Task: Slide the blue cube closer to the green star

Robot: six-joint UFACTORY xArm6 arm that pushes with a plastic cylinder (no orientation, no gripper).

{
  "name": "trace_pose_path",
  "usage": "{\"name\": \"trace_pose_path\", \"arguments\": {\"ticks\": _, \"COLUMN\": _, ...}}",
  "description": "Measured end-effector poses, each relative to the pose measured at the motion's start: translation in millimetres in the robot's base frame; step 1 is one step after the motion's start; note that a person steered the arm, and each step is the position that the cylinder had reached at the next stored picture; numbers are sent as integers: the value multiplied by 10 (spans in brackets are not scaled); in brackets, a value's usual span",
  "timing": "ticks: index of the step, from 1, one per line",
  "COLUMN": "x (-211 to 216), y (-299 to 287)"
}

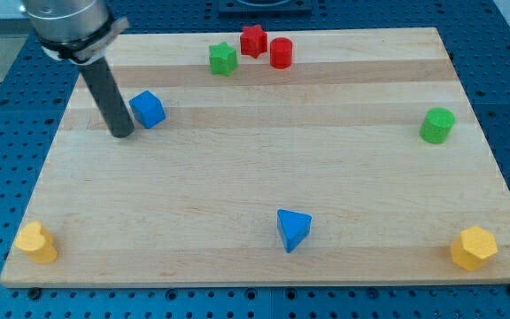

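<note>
The blue cube (148,109) sits on the wooden board at the view's upper left. The green star (223,58) lies near the view's top, up and to the right of the cube, well apart from it. My tip (122,134) rests on the board just left of and slightly below the blue cube, with a small gap or light contact; I cannot tell which. The dark rod rises up and to the left toward the arm's body at the view's top left.
A red star (253,40) and a red cylinder (281,53) sit right of the green star. A green cylinder (436,125) is at the right. A blue triangular block (292,229) is bottom centre. Yellow blocks sit at bottom left (36,242) and bottom right (473,247).
</note>
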State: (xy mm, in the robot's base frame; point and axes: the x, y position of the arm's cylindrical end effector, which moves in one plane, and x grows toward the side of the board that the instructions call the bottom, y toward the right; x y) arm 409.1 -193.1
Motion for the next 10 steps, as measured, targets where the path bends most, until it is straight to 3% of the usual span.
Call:
{"name": "trace_pose_path", "arguments": {"ticks": 3, "x": -653, "y": 267}}
{"name": "trace_pose_path", "arguments": {"ticks": 5, "x": -677, "y": -81}}
{"name": "trace_pose_path", "arguments": {"ticks": 8, "x": -756, "y": 625}}
{"name": "trace_pose_path", "arguments": {"ticks": 10, "x": -746, "y": 513}}
